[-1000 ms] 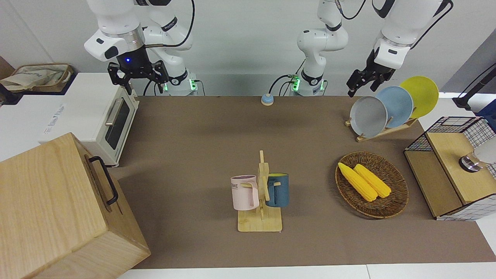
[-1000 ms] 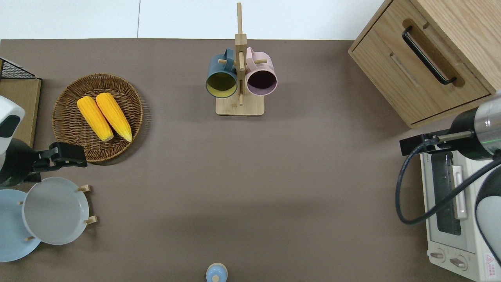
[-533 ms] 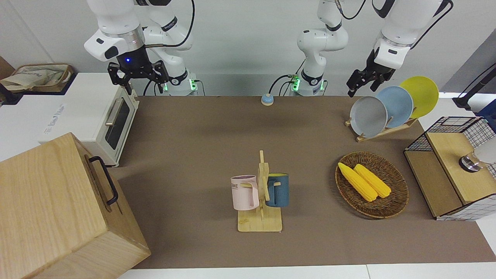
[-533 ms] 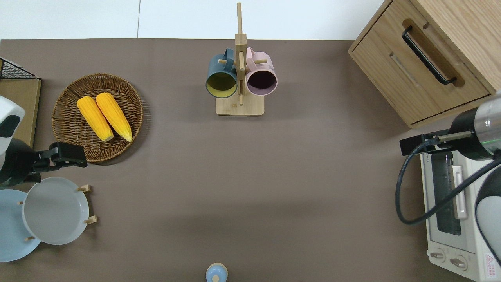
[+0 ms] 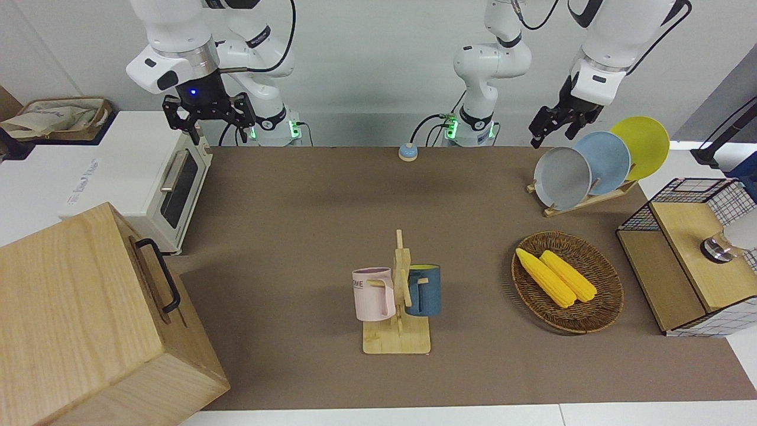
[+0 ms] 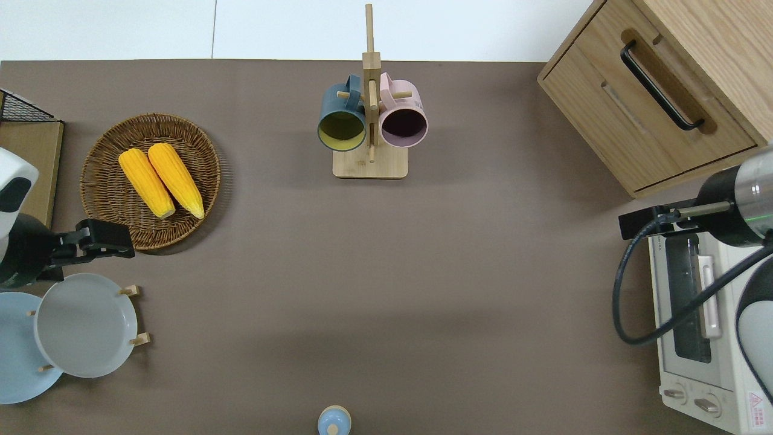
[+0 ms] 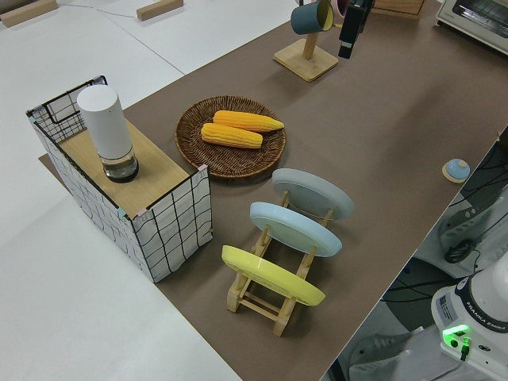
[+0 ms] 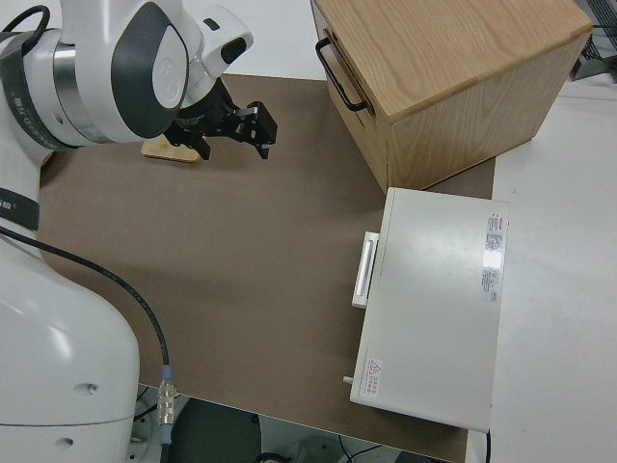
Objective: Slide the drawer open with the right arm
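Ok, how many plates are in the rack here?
3, all standing in the wooden rack at the left arm's end: grey plate, blue plate, yellow plate. None seem hidden.

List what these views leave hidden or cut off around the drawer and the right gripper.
- Inside of the drawer: hidden in every view, its front is flush with the cabinet.
- Drawer front in the front view: seen edge-on, only the black handle stands out.
- Right gripper in the overhead view: mostly hidden under the arm's own wrist, at the frame edge.
- Cabinet: cut off by the frame edge in the front and overhead views.
- The left arm is parked.
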Tool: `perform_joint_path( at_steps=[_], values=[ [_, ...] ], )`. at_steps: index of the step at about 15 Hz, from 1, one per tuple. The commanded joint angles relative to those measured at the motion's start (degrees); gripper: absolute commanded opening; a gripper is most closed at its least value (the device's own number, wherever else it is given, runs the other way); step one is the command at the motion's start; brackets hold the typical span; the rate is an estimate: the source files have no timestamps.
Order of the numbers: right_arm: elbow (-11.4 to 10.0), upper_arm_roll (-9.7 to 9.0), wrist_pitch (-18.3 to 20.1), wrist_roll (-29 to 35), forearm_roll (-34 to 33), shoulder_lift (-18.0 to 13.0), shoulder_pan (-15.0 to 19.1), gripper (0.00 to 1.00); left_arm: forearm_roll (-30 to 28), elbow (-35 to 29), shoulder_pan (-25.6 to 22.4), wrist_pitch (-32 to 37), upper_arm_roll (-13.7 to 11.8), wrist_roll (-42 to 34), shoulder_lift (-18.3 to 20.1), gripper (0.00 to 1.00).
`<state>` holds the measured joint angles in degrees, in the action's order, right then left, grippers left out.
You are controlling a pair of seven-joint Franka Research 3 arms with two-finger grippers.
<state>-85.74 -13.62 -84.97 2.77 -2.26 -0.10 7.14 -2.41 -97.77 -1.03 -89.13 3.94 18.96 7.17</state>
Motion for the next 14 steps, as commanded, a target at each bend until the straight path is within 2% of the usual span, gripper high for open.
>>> perform_joint_path(
  at_steps=[1,4,6,8,10,11,12,13,14],
  values=[
    [-0.57,0.26,-0.45,6.70,-2.98,-0.60,-4.30,0.985,-0.05,0.21,0.06,0.89,-0.25,-0.51,0.48,0.99],
    [-0.57,-0.96,-1.24,11.54,-6.70,-0.77,-5.99,0.985,-0.05,0.21,0.06,0.98,-0.25,-0.51,0.48,0.99],
    [-0.75,-1.75,-2.56,13.30,-12.90,-1.04,-8.88,0.983,-0.05,0.21,0.06,0.89,-0.25,-0.51,0.48,0.99],
    [-1.45,-4.38,-3.53,13.48,-19.16,-0.34,-9.33,0.983,-0.05,0.21,0.06,0.89,-0.25,-0.51,0.48,0.99],
    [-3.20,-5.88,-5.19,13.75,-25.04,0.19,-9.51,0.983,-0.05,0.21,0.06,0.89,-0.25,-0.51,0.48,0.99],
    [-3.90,-7.45,-5.72,14.62,-28.12,0.80,-9.51,0.983,-0.05,0.21,0.06,0.97,-0.25,-0.51,0.48,0.99],
    [-4.69,-9.12,-5.82,16.11,-31.89,2.11,-9.60,0.983,-0.05,0.21,0.06,0.98,-0.25,-0.51,0.48,0.99],
    [-6.09,-10.79,-6.16,19.25,-38.63,3.86,-11.34,0.981,-0.05,0.21,0.06,0.89,-0.25,-0.51,0.48,0.99],
    [-6.72,-10.98,-6.60,21.03,-41.65,4.75,-12.40,0.981,-0.05,0.21,0.06,0.89,-0.25,-0.51,0.48,0.99]
  ],
)
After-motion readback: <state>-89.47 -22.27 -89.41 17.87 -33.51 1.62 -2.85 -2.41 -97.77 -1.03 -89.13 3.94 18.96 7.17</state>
